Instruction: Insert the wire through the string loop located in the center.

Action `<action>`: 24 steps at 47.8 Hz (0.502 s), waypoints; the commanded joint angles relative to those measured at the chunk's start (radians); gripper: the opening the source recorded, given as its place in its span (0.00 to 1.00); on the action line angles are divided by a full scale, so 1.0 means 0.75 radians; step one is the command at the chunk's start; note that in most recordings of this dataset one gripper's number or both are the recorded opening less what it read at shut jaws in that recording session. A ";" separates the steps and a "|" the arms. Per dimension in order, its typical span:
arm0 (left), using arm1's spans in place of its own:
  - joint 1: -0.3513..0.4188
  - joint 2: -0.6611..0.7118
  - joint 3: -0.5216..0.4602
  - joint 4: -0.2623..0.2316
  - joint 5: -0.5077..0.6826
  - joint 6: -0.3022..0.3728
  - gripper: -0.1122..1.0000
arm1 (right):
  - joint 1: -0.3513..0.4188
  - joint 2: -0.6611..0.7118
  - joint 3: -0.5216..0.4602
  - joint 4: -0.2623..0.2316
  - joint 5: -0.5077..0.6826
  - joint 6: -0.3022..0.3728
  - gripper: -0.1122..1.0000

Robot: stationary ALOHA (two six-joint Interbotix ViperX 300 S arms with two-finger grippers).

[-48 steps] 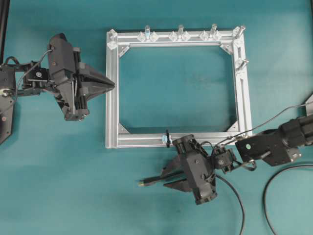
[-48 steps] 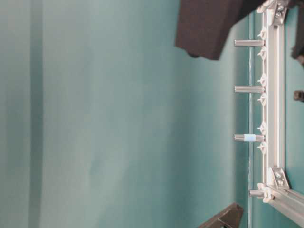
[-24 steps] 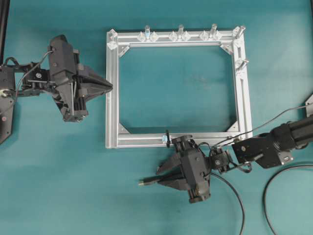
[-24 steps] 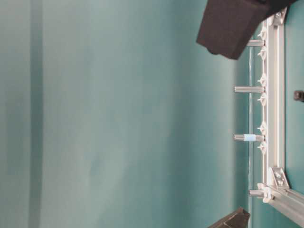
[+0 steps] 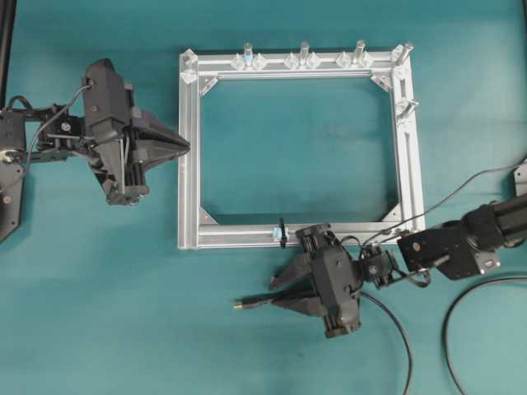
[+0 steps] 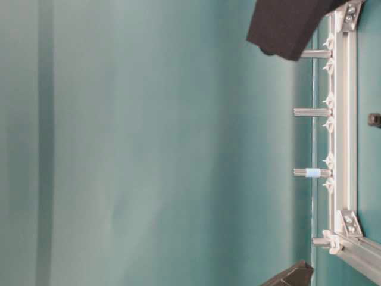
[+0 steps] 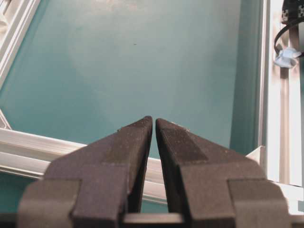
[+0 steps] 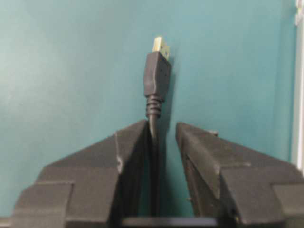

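Note:
The wire [image 5: 259, 302] lies on the teal table in front of the frame's near bar, its brownish plug tip pointing left. My right gripper [image 5: 274, 295] straddles it just behind the plug. In the right wrist view the wire [image 8: 156, 76] runs between the jaws along the left finger [image 8: 128, 142], with a gap to the right finger, so the right gripper [image 8: 160, 124] is open. The string loop [image 5: 282, 232] stands on the near bar, just above the right gripper, and shows as the string loop [image 7: 286, 54] at the left wrist view's right edge. My left gripper [image 5: 188, 145] is shut and empty at the frame's left bar.
The silver aluminium frame [image 5: 188, 189] lies flat in the middle, with upright pegs [image 5: 304, 51] along its far bar and one on the right bar. A thicker black cable [image 5: 461, 304] curves at the lower right. The right arm's grey cable crosses the frame's near right corner.
My right gripper has turned a little over the wire and its jaws have narrowed slightly around it. The left gripper has drawn back slightly from the left bar.

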 commanded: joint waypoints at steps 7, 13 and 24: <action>-0.004 -0.016 -0.033 0.002 -0.004 -0.010 0.26 | 0.010 -0.022 0.008 -0.008 0.049 0.018 0.23; -0.004 -0.016 -0.033 0.002 -0.004 -0.010 0.26 | 0.020 -0.020 0.002 -0.012 0.065 0.020 0.16; -0.004 -0.016 -0.033 0.002 -0.006 -0.010 0.26 | 0.031 -0.020 -0.002 -0.012 0.072 0.022 0.16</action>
